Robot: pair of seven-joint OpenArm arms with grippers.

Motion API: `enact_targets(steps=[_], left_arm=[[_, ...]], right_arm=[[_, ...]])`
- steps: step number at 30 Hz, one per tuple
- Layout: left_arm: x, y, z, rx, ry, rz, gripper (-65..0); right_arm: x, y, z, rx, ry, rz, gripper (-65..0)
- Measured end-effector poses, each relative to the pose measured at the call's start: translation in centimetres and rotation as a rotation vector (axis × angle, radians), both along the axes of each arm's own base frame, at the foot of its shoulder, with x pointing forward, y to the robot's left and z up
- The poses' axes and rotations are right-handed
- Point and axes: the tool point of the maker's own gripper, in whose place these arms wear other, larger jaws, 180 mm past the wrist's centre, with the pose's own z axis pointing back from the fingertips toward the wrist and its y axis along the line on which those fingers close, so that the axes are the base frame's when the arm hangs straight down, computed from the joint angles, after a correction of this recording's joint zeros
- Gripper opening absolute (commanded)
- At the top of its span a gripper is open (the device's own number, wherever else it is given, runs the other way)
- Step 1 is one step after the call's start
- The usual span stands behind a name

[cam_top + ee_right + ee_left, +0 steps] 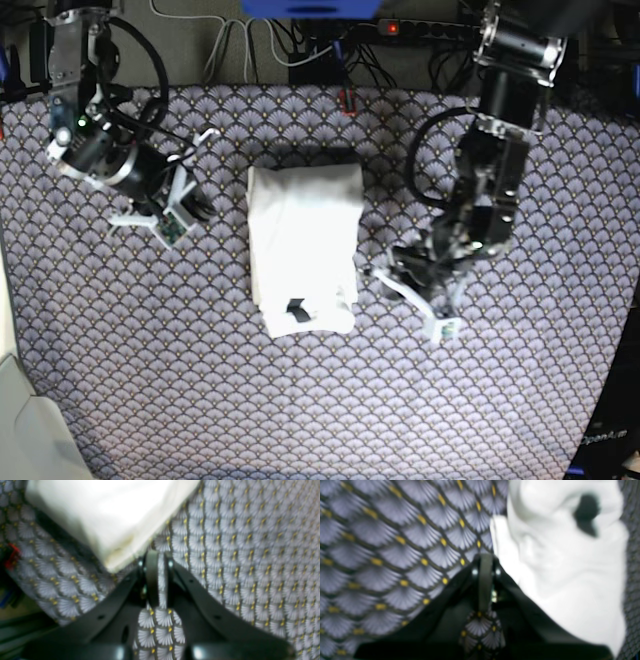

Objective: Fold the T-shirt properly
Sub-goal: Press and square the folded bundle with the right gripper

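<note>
Scalloped grey-violet cloth with small yellow dots [200, 380] covers the whole table, and cables and a power strip [420, 28] run along its far edge. At the middle of it lies the T-shirt [305, 240], folded into a tall white rectangle with its plain side up. Its far edge is straight and its near end is rumpled, with the small dark neck label [297, 308] showing there. No print can be seen on the upper surface.

In the base view the left gripper [425, 290] sits just beside the shirt's near right corner, low over the cloth and apart from the fabric. The left wrist view shows its jaws pressed together with nothing between them, the T-shirt [570, 562] lying off to one side with the label as a dark blot [586, 512]. That view is blurred, so whether a fingertip brushes the shirt's edge is hard to say.

The right gripper [185, 215] is on the other side of the shirt, well clear of its far left corner. Seen from the right wrist, the right gripper [158, 557] has its jaws all but closed, with only a thin strip of patterned cloth visible between them and nothing held. A corner of the T-shirt [107, 517] lies just ahead of the fingertips, apart from them.
</note>
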Motion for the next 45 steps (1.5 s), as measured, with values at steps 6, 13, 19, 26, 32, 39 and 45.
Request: enact_targets(steps=[6,13,19,26,32,39,45], left_arm=[[-3.7,8.4,0.1,0.026,0.054,0.174,-64.8],[-9.0,15.6,0.0,0.101,0.079,0.306,-64.8],[-12.7,17.8,1.0,0.134,0.072,0.36,-64.8],[-15.4,19.3,1.2,0.164,0.088,0.401,-64.8],[-16.3,19.7,0.8,0.171,0.109,0.409,-64.8],[-16.7,19.6,0.8,0.179,0.114,0.402,-64.8],[-17.1,19.7,0.7,0.185,0.123,0.4,-64.8]], right_arm=[[0.8,4.5,1.1,0.064,0.001,0.039,-62.0],[1.1,10.8,2.9,0.146,-0.032,0.176,-62.0],[1.6,11.8,-0.2,0.157,0.053,0.188,-62.0],[1.4,12.5,-4.3,0.241,0.151,0.169,-62.0],[-0.2,13.8,-8.4,0.324,0.246,0.176,-62.0],[0.4,14.1,-8.8,0.315,0.253,0.196,-62.0],[1.5,13.3,-3.3,0.186,0.101,0.255,-62.0]])
